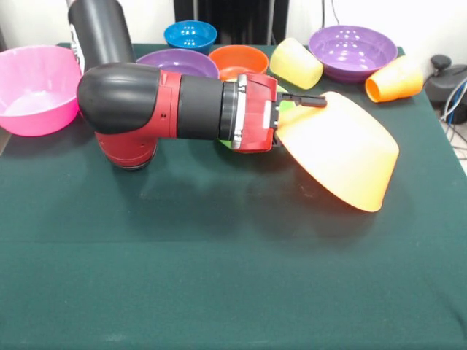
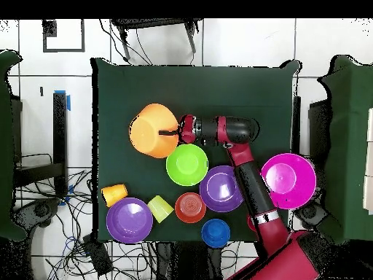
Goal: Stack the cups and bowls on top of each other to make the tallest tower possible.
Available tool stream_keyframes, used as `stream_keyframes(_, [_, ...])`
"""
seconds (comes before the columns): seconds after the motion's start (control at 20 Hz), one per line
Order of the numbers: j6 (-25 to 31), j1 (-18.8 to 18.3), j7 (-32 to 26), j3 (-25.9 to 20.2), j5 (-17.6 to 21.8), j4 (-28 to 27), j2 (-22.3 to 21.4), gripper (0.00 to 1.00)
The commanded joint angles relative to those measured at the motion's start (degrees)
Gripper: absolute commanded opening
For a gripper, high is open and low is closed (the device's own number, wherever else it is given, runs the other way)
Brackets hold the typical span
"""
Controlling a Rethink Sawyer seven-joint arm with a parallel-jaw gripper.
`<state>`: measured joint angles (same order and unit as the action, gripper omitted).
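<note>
The biggest danger, I think, is that the big orange-yellow bowl (image 1: 343, 149) slips or swings out of the grip. It is held only at its rim, tilted strongly, with its lower edge close to the desk (image 1: 219, 277) or touching it; a wide bowl held at one edge can turn easily. If it falls, it may roll toward the lime green bowl (image 2: 187, 164) just beside it, or off the desk.

A smaller danger: the arm (image 1: 146, 102) lies low among the other bowls, so a wide swing may push the purple bowl (image 1: 177, 63) or the small orange bowl (image 1: 238, 60) behind it.

The pincer (image 1: 300, 100) is closed on the rim of the orange-yellow bowl. One dark finger (image 1: 310, 99) lies over the rim's edge; the gap is only the wall's thickness.
</note>
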<state>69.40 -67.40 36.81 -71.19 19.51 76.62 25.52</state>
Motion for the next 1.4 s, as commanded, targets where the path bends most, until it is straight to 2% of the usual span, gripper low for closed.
stream_keyframes(0.05, [-10.57, 0.4, -20.29, 3.85, 6.71, -9.82, 1.42, 1.0])
stream_keyframes(0.45, [-26.09, 0.26, -15.32, 2.85, 13.92, -7.75, -2.92, 1.0])
stream_keyframes(0.75, [-25.91, 3.47, -9.92, 4.1, 14.02, -8.44, -8.2, 1.0])
stream_keyframes(0.9, [-26.95, 3.98, -9.73, 4.01, 14.01, -8.39, -9.35, 1.0])
stream_keyframes(1.1, [-28.6, 4.26, -15.82, 2.3, 13.57, -10.97, -6.8, 1.0])
stream_keyframes(1.4, [-30.25, 2.65, -27.6, -1.59, 14.42, -13.67, -1.63, 1.0])
